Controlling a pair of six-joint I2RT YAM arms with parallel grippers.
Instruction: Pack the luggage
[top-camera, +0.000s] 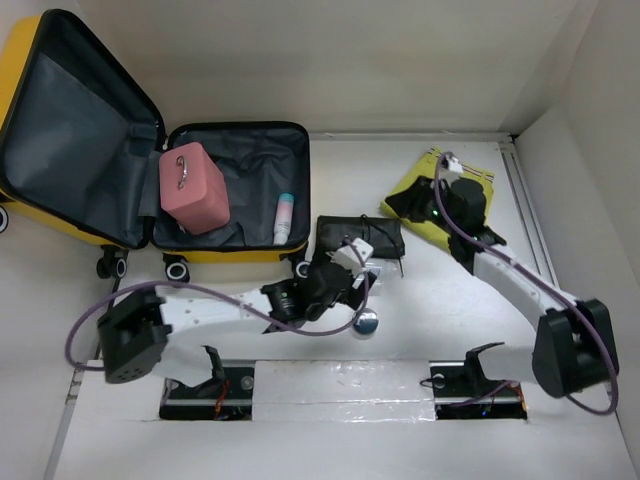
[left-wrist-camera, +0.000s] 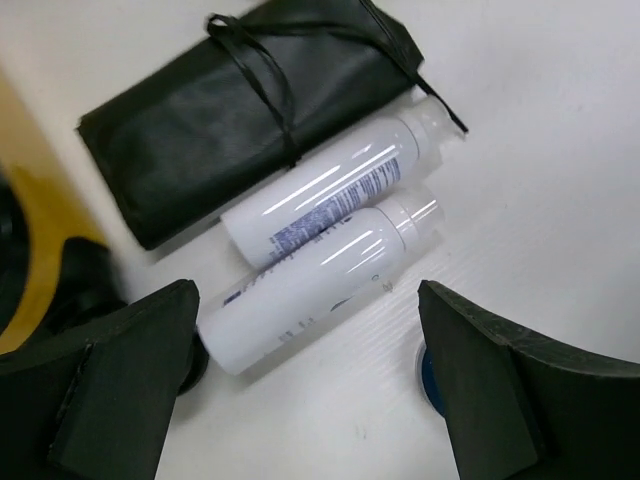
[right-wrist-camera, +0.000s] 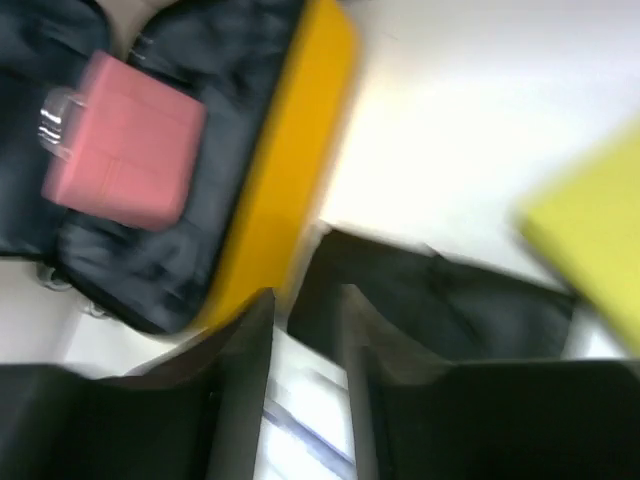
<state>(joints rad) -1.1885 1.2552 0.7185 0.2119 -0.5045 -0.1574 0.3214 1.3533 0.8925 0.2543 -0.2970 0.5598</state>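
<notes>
I see the open yellow hard-shell suitcase (top-camera: 230, 256) in the far-left corner of the bench (top-camera: 430, 310). In its right half lie a pink box-shaped case (top-camera: 195, 190), by the hinge side, and a small white tube (top-camera: 284, 218) nearer the right wall. Just right of the suitcase lies a black rolled fabric pouch (left-wrist-camera: 190, 140). Two white plastic bottles (left-wrist-camera: 320, 190) lie side by side along its near edge, touching each other. A flat yellow garment (top-camera: 414, 184) sits toward the far-right corner.

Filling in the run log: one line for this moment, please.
left tool: open over white bottles | right tool: by yellow garment, state unclear | luggage: open, pink case inside
</notes>
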